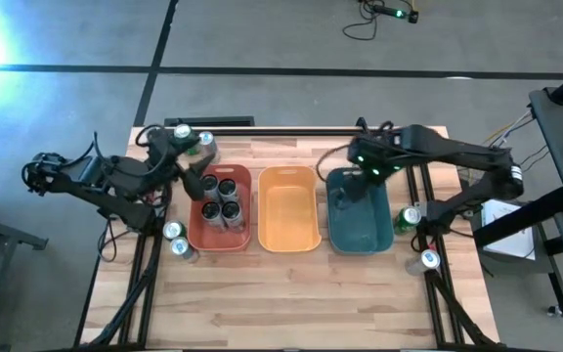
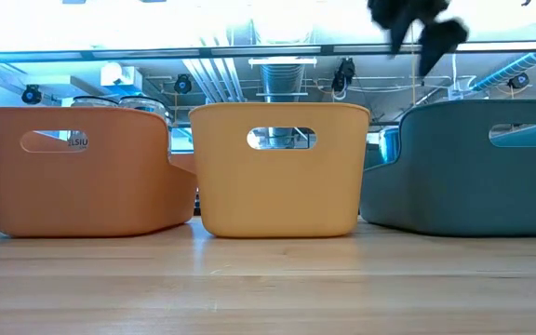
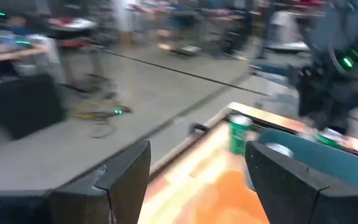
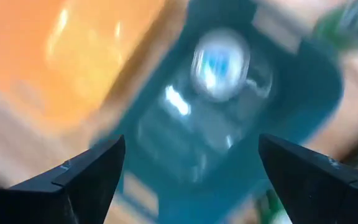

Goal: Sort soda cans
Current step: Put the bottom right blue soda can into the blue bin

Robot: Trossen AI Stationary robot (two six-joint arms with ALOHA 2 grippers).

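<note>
Three plastic bins stand in a row across the middle of the wooden table (image 1: 291, 293), which suggests one bin per kind of can. The red-orange plastic bin (image 1: 195, 235), nearest the table's left edge, already holds four dark cylindrical cans with silver tops (image 1: 221, 198), standing upright and packed close together. The yellow-orange plastic bin (image 1: 288, 207) in the centre shows nothing inside. The teal plastic bin (image 1: 360, 217), toward the right edge, holds one silver-topped can (image 4: 219, 62), seen from the right wrist view.

The right gripper (image 1: 352, 188) hangs over the teal bin with its fingers spread wide and nothing between them, most likely because a can has just been dropped there. The left gripper (image 1: 192, 179) sits at the far-left corner of the red-orange bin, also spread open and carrying nothing, probably between a drop and the next pick.

Unsorted cans wait outside the bins: a green can (image 1: 183, 132) and a silver one beside it near the far-left corner, a green can and a silver-blue can (image 1: 177, 240) by the left edge, and a green can (image 1: 411, 216) and a silver-blue can (image 1: 428, 259) by the right edge, each within reach of the nearer arm.
</note>
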